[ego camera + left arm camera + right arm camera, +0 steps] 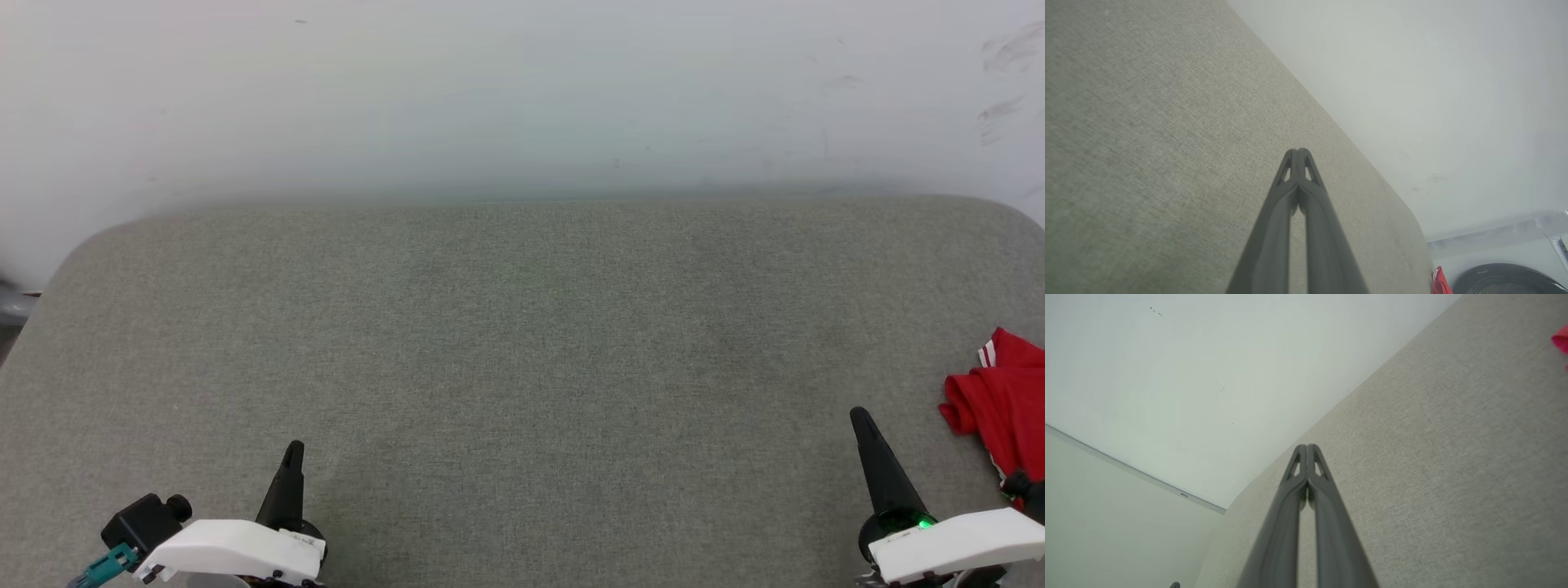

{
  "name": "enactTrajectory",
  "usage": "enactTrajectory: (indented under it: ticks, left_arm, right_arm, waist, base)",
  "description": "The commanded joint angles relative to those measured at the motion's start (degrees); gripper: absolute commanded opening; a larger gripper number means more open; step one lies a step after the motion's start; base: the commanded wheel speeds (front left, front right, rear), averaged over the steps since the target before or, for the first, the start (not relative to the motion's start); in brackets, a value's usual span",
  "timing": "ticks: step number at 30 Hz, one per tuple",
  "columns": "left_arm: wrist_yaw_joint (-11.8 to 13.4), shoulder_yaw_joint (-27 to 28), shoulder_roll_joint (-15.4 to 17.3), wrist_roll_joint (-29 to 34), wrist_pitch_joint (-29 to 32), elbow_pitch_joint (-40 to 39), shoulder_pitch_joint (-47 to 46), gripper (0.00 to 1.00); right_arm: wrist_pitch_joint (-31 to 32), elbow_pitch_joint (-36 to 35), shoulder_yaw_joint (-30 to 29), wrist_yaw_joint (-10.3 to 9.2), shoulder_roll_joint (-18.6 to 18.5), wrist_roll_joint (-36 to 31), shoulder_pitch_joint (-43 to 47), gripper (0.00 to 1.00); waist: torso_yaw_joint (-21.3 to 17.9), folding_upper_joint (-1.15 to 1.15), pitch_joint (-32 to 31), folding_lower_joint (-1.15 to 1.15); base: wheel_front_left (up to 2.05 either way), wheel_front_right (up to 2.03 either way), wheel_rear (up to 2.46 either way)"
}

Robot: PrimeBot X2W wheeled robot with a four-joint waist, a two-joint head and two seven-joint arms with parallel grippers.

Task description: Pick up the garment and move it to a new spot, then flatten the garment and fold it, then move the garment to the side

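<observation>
Your left pincer [294, 449], head view: lower left, dark fingers pressed together into one point, nothing between them. Your right pincer [859, 416]: lower right, fingers likewise pressed together, nothing held, green light on its base. You cannot tell from here whether either tip touches the table [522, 327]. Table is covered in grey woven cloth with rounded far corners, and a pale wall [522, 98] stands behind it. Garment [1002, 400]: red crumpled heap at the table's right edge, cut off by the frame, with a bit of red-and-white striped trim at its top. It lies near your right pincer, on its outer side, clear of the fingertips, and well apart from the left pincer.

Left wrist view: your left pincer [1298, 152] tip against tip, over bare grey cloth. Scrap of red garment [1440, 282] sits at the table's far end, bottom right. Beyond it is a white appliance [1515, 249] with a dark round front.

Right wrist view: your right pincer [1306, 446] has its tips touching and is empty. Garment [1560, 339] shows as a blurred red patch at the right edge, on the table, off to the side of the fingers and not touching them.
</observation>
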Motion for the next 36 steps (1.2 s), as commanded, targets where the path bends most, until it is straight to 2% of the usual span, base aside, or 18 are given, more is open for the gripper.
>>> enactTrajectory:
  ticks: [1,36]
  left_arm:
    - [-0.3,0.39,-0.13,-1.38,0.33,-0.62,-1.58,0.0]
    - [-2.55,3.83,-1.99,-21.09,5.81,-0.33,-3.92,0.0]
  right_arm:
    - [-0.02,-0.1,-0.03,-0.01,-0.49,1.61,-1.77,0.0]
    - [1.18,6.17,-0.54,-0.02,-0.47,23.2,-6.24,0.0]
  waist:
    - [0.0,0.0,0.01,0.0]
    - [0.07,0.0,0.24,0.0]
  base:
    - [0.0,0.0,0.0]
    - [0.0,0.0,0.0]
